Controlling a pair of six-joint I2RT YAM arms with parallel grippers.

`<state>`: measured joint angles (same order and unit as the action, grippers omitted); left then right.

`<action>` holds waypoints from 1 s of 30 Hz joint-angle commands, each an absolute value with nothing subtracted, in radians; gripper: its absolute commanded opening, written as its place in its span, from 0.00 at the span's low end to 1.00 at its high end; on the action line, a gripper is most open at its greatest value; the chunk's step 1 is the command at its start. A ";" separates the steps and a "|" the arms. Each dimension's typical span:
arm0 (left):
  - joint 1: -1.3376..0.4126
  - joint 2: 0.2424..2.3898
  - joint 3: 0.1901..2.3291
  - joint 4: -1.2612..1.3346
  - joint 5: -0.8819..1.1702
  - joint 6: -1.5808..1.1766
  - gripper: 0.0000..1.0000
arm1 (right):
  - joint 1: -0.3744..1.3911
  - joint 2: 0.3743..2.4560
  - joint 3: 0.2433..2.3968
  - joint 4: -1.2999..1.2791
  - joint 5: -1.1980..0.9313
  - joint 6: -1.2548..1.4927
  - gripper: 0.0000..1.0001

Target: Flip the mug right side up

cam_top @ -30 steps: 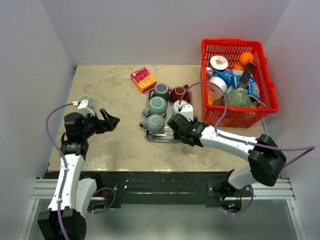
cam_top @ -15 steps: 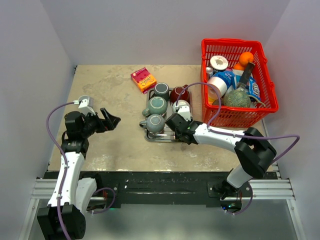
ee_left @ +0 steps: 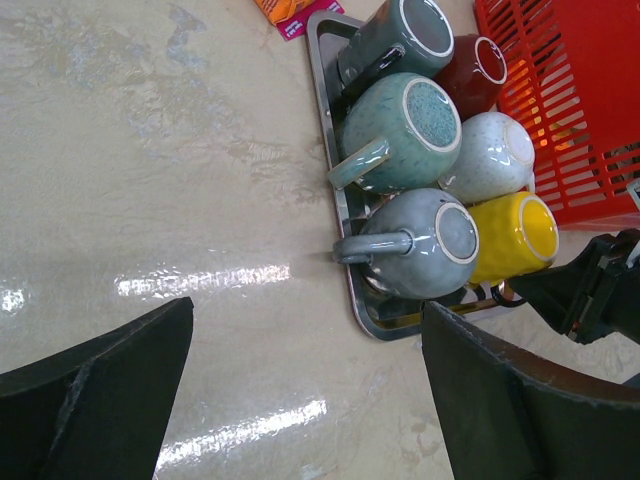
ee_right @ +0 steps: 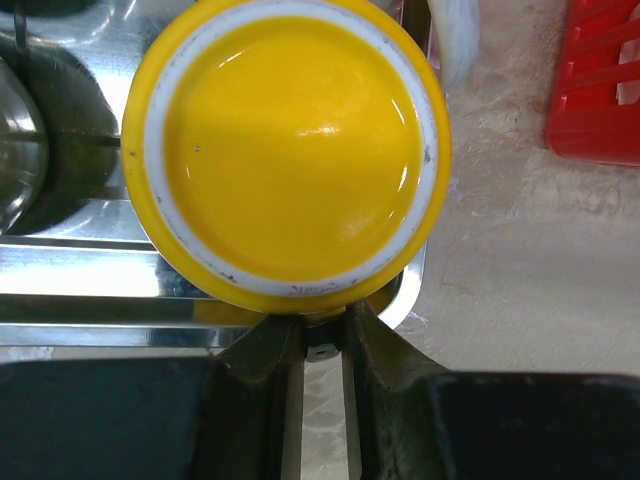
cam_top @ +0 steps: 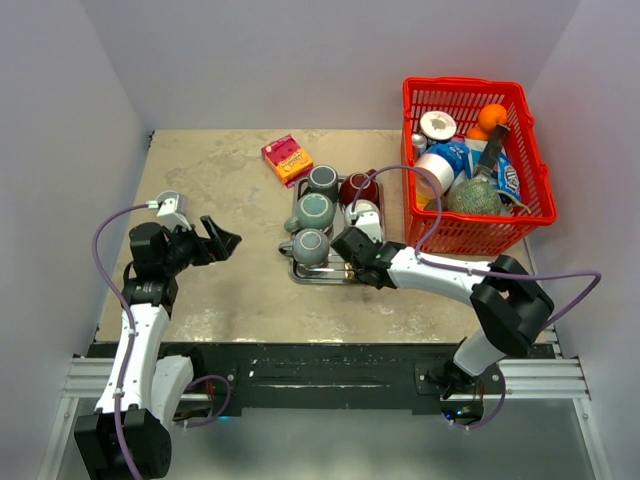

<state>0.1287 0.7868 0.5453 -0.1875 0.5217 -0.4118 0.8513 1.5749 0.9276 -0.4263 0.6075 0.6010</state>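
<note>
Five upturned mugs show in the top view on the metal tray [cam_top: 312, 276]. The sixth one, the yellow mug, is hidden there under the right gripper [cam_top: 352, 245] at the tray's near right corner. The left gripper [cam_top: 224, 240] hangs well apart over the table, with its jaws wide and empty.

From the left wrist view, the yellow mug [ee_left: 515, 235] stands bottom up and touches the white mug [ee_left: 495, 155] and the grey mug [ee_left: 420, 240]. Its handle [ee_left: 505, 293] points at the right gripper.

In the right wrist view the glossy base fills the picture. The jaws stand almost together and appear to pinch the handle.

I judge the mug to be stiff glazed ceramic, rather heavy, slippery and easy to chip against its neighbours. The handle seems the only free hold, and the mug may swing in so narrow a pinch.
</note>
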 commanded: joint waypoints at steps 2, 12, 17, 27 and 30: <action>0.132 0.769 0.552 -0.153 0.554 -0.433 0.99 | 0.845 1.481 0.927 -0.399 0.621 0.615 0.00; 0.130 0.721 0.520 -0.062 0.844 -0.598 0.99 | 0.845 1.166 0.930 -0.440 0.468 0.704 0.00; 0.107 0.683 0.450 0.246 1.038 -0.854 0.99 | 0.845 0.993 0.939 -0.367 0.323 0.739 0.00; -0.189 0.629 0.505 0.477 0.891 -1.058 0.99 | 0.851 0.925 0.960 0.070 -0.030 0.862 0.00; -0.227 0.638 0.500 0.521 0.856 -1.088 0.99 | 0.876 0.969 0.966 0.188 -0.077 0.894 0.00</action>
<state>-0.1925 0.6273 0.4698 0.3992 0.9195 -1.0077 0.8528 0.9455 0.9104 -0.1627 0.0643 0.8196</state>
